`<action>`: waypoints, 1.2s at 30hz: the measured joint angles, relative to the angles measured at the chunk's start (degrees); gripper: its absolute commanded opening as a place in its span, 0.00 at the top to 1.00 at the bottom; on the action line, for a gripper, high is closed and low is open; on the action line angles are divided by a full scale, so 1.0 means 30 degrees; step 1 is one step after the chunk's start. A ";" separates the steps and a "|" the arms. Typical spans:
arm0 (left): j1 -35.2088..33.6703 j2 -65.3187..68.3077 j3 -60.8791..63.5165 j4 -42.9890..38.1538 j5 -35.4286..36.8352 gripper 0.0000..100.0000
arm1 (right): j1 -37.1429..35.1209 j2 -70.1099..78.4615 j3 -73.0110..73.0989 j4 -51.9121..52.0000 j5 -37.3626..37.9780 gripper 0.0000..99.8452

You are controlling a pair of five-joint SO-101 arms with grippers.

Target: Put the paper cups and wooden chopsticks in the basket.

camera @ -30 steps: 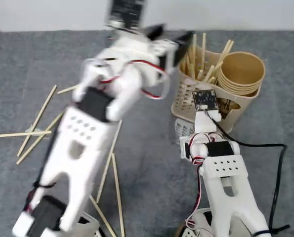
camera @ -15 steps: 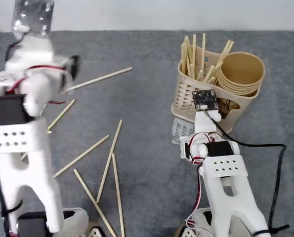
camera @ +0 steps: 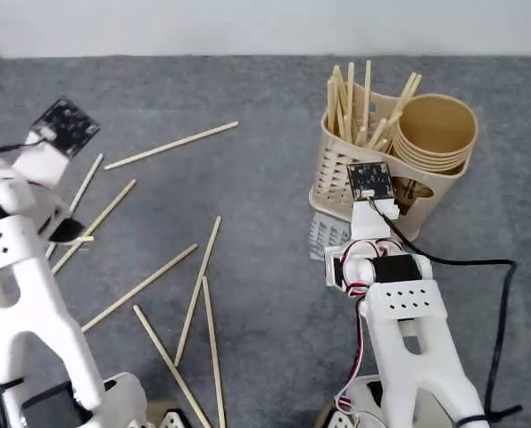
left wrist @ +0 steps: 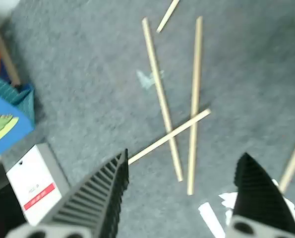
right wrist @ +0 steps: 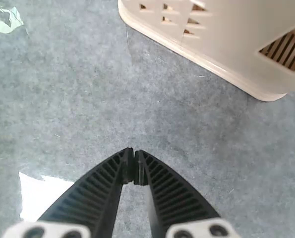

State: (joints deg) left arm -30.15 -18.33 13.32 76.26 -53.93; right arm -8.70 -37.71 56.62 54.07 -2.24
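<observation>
white plastic arms are seen bent low over grey felt (camera: pixel 265 178); the left gripper (left wrist: pixel 183 166) is spread wide above crossed wooden chopsticks (left wrist: pixel 161 94) at the left, the right gripper (right wrist: pixel 133 158) is pressed together just near of the slotted beige basket (camera: pixel 335 183), in which stacked paper cups (camera: pixel 436 125) and upright chopsticks (camera: pixel 350 94) are held

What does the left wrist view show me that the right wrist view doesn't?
Left wrist view: the left claw, open, over loose wooden chopsticks that cross each other, with a white box with a red label nearby. Right wrist view: the right claw, shut and empty, close to the lower wall of the beige slotted plastic basket. Both: the grey carpeted table surface under each claw.
</observation>
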 measured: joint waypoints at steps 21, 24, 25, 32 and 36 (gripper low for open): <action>-0.1846 1.4095 -0.5890 -0.1377 -0.2960 0.66 | 0.0000 0.0029 0.1495 -0.2696 0.0000 0.99; -0.1788 1.5619 -0.7267 -0.0498 -0.3253 0.66 | 0.0000 0.0029 0.1495 -0.2872 0.0000 0.99; -0.1817 1.6088 -0.7648 -0.0264 -0.3253 0.66 | 0.0000 0.0029 0.1495 -0.2872 0.0000 0.99; -0.1846 1.8842 -0.9055 -0.0117 -0.3311 0.69 | 0.0000 0.0029 0.1495 -0.2930 0.0000 0.99; -0.1729 1.9429 -0.9495 0.0322 -0.3311 0.79 | 0.0000 0.0029 0.1495 -0.2930 0.0000 0.99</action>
State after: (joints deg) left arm -35.34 39.96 -15.16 77.23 -63.87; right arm -8.70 -37.63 61.10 45.27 -2.24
